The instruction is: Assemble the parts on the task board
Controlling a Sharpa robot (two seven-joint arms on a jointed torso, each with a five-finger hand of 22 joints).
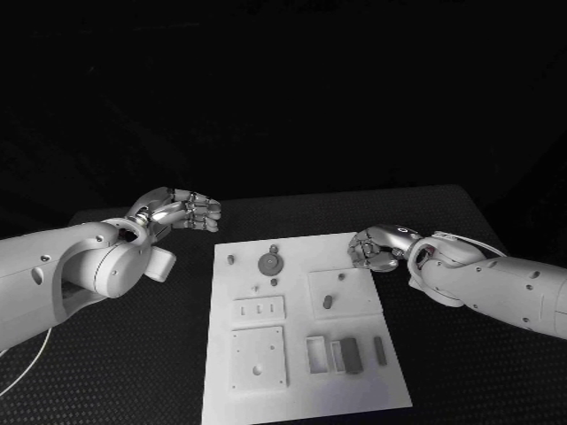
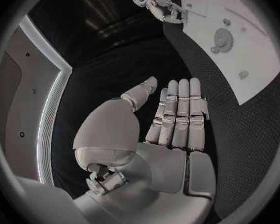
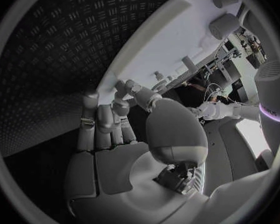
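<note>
The white task board [image 1: 303, 394] lies in the middle of the table. On its far half lie a round grey toothed part [image 1: 271, 263] and a dark oblong part [image 1: 327, 302]; several grey rectangular parts [image 1: 347, 354] lie on the near half. My left hand [image 1: 175, 212] hovers off the board's far left corner; in the left wrist view its fingers [image 2: 177, 114] are stretched out flat and hold nothing. My right hand [image 1: 376, 248] sits at the board's far right edge. Its fingers [image 3: 112, 107] are curled in with the thumb near their tips, and no part shows between them.
Black textured table [image 1: 130, 354] surrounds the board on all sides. Raised square plates [image 1: 258, 357] and slotted recesses [image 1: 258, 309] stand on the board's left half. Small pegs [image 1: 230, 259] stand near the far edge.
</note>
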